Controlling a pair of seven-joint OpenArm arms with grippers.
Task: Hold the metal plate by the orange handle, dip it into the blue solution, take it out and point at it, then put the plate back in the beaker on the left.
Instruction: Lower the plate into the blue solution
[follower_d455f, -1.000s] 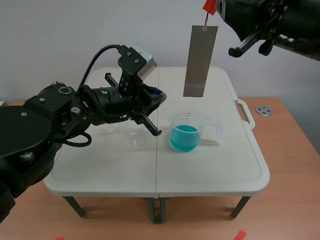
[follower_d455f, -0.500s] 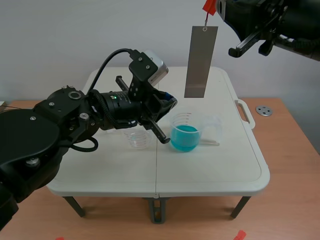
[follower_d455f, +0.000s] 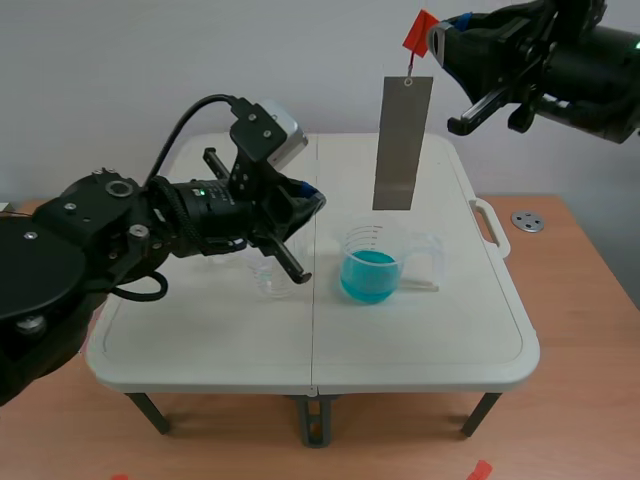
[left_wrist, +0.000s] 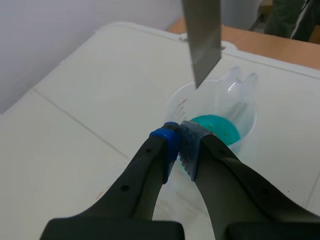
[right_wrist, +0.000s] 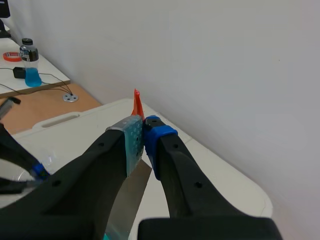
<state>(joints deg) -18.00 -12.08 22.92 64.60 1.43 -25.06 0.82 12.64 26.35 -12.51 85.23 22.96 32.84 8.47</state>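
Two grippers, both closed. Right gripper (right_wrist: 144, 135), raised, pinches the orange handle (follower_d455f: 417, 32). The metal plate (follower_d455f: 401, 140) hangs upright beneath it, above the beaker of blue solution (follower_d455f: 373, 262) and clear of the liquid. Left gripper (left_wrist: 179, 142) has its fingers pressed together on nothing, tips aimed toward the plate's lower end, close beside the small empty beaker (follower_d455f: 272, 280) on the white table (follower_d455f: 450, 330).
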